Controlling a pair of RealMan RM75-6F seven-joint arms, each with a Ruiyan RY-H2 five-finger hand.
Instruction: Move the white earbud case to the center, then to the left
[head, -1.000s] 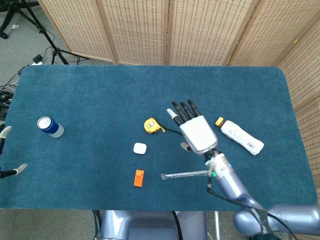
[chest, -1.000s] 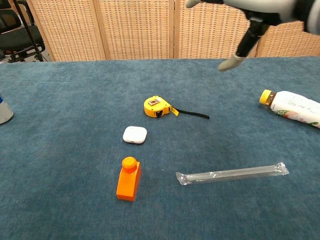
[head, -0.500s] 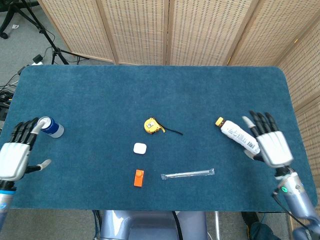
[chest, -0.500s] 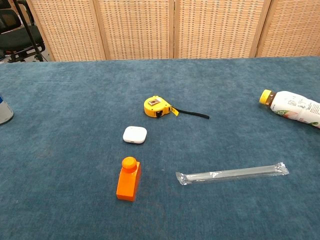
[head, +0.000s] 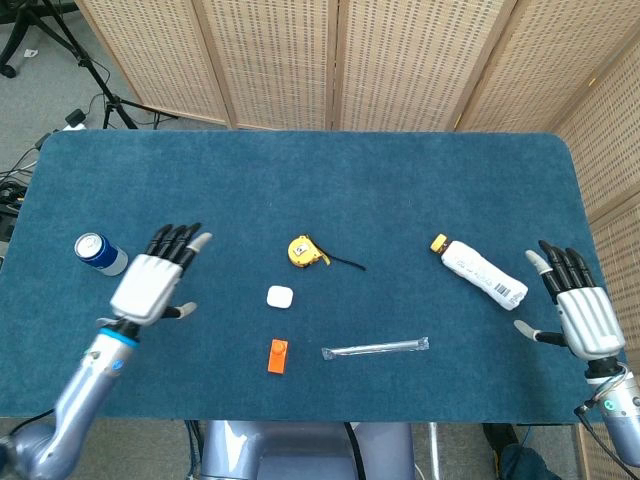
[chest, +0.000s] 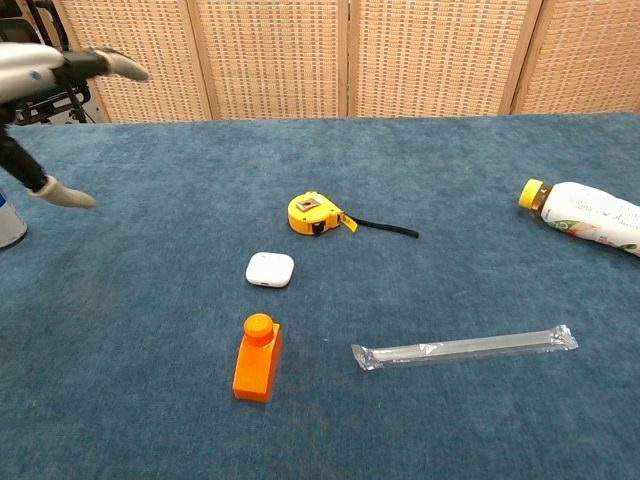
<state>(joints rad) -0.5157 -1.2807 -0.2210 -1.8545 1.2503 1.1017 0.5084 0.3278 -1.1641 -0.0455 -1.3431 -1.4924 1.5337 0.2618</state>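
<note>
We see a table (head: 300, 180) covered in deep blue carpet-like cloth with rounded far corners, and behind it a row of woven wicker screen panels (head: 400, 60) in pale wooden frames. To the far left of the head view the floor is grey, with black tripod legs (head: 60, 40) and cables (head: 15, 190) trailing near the table edge; in the chest view a dark chair (chest: 30, 70) stands by the screens at the left.

The white earbud case (head: 280, 297) lies flat on the cloth near the middle of the table, slightly toward the near edge, touched by neither hand. Just beyond it sits a yellow tape measure (head: 303, 250) with a short black strap trailing to the right, and just nearer than it an orange block (head: 278, 356) with a round knob. A clear wrapped straw (head: 375, 348) lies to the right of the block, and a white bottle (head: 482, 274) with a yellow cap lies on its side well to the right. A blue can (head: 100, 253) stands near the left edge.

The left hand (head: 155, 280) hovers between the can and the case, fingers spread, holding nothing. The right hand (head: 582, 312) is at the right edge just past the bottle, fingers also spread and empty; neither palm touches the cloth.
</note>
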